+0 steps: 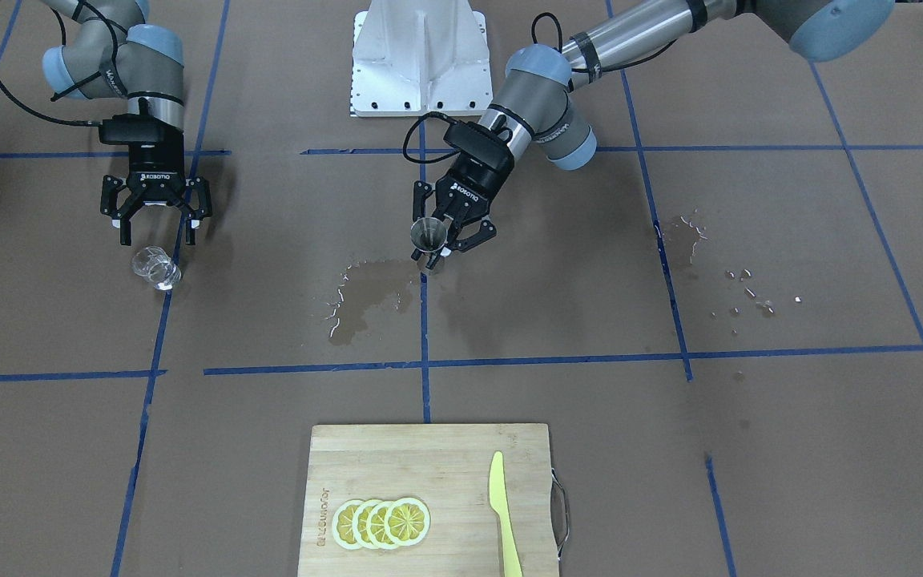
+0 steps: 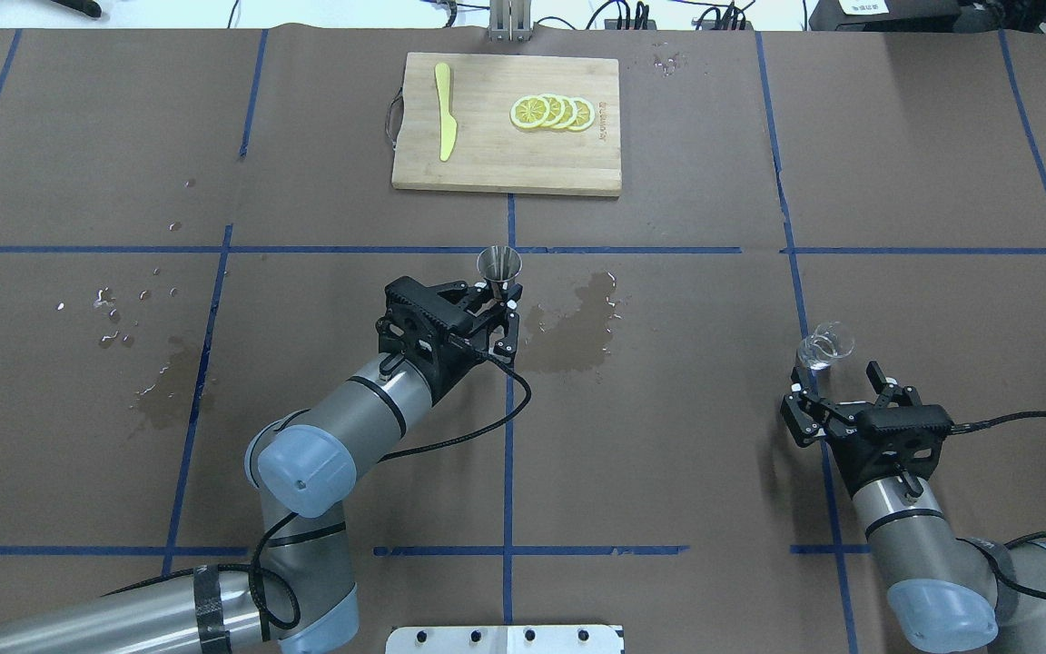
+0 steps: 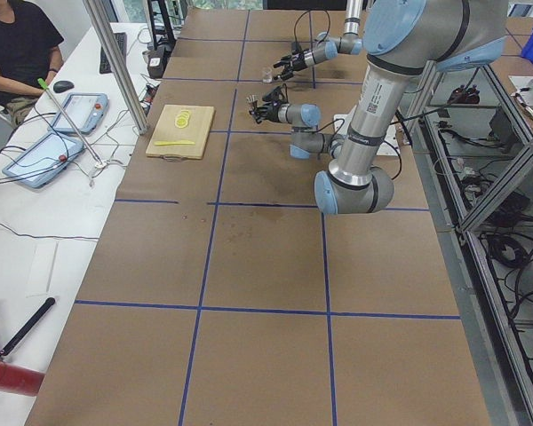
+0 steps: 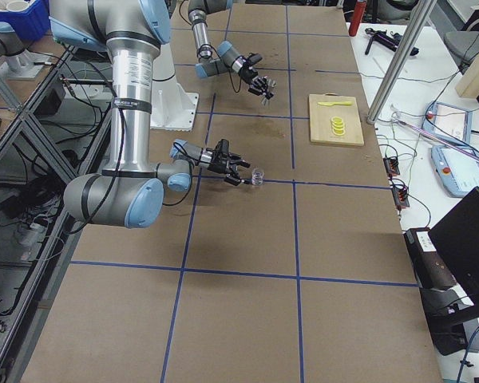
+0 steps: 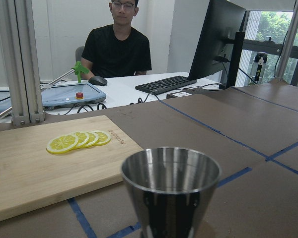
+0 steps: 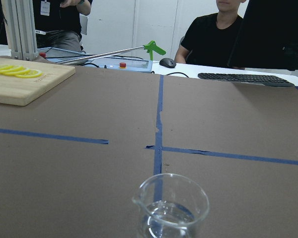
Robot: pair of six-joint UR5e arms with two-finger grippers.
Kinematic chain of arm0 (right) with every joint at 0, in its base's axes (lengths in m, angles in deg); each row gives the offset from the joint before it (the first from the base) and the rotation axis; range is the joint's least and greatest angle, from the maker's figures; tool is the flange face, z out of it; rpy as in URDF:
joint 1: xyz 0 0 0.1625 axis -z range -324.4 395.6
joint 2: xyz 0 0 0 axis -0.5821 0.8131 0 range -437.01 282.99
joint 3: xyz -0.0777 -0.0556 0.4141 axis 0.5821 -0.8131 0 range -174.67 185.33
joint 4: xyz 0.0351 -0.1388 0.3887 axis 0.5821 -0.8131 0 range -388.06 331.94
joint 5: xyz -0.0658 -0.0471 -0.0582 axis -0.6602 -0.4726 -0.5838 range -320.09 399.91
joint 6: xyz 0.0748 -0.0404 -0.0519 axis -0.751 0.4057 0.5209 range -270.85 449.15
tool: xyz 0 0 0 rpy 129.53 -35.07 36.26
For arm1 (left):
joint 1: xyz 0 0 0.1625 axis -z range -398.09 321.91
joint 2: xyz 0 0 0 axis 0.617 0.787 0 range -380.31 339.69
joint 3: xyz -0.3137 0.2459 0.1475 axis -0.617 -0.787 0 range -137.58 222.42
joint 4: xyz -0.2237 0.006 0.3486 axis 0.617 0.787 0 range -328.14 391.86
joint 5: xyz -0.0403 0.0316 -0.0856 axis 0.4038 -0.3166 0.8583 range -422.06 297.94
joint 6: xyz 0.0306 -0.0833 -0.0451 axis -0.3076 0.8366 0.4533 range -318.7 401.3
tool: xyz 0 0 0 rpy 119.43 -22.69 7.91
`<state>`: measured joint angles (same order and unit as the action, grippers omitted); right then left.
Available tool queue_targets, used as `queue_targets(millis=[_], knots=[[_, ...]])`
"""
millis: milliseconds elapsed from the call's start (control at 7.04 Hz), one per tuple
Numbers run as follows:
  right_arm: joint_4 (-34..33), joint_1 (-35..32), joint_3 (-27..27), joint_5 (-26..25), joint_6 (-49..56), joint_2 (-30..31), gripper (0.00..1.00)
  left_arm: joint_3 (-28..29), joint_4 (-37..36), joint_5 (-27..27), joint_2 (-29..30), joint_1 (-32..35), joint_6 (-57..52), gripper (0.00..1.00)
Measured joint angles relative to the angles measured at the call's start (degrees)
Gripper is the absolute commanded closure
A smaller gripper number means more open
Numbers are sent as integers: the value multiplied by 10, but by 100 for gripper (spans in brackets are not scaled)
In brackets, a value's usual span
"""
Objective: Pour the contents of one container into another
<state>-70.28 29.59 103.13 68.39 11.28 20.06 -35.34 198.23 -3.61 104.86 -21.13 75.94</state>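
"robotiq" stands on left gripper (image 1: 437, 250) and right gripper (image 1: 157, 239)

A brown table (image 4: 247, 319) crossed by blue tape lines, seen from one end. The near right arm reaches low over it. The right gripper (image 4: 240, 172), fingers spread apart, points at a clear cup (image 4: 258, 175) standing just past its tips. Farther off, the left gripper (image 4: 263, 90) has a small jigger (image 4: 269, 95) at its tips, near a wet patch (image 4: 263, 128). To the right lies a wooden board (image 4: 351, 116) with lemon slices (image 4: 338, 125) and a yellow knife (image 4: 332, 102).
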Motion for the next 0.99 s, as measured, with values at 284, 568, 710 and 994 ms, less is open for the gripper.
queue_targets(millis=[284, 568, 710, 994], knots=[[1, -13, -28, 2, 1, -23, 4, -1, 0, 0, -1, 0, -1, 100], [7, -25, -44, 3, 2, -35, 6, -2, 0, 0, -2, -1, -1, 100], [16, -28, -53, 3, 2, -36, 6, -2, 0, -1, -3, -2, -1, 100], [30, -33, -71, 5, 3, -40, 8, -3, -1, -3, -4, -3, -1, 100]])
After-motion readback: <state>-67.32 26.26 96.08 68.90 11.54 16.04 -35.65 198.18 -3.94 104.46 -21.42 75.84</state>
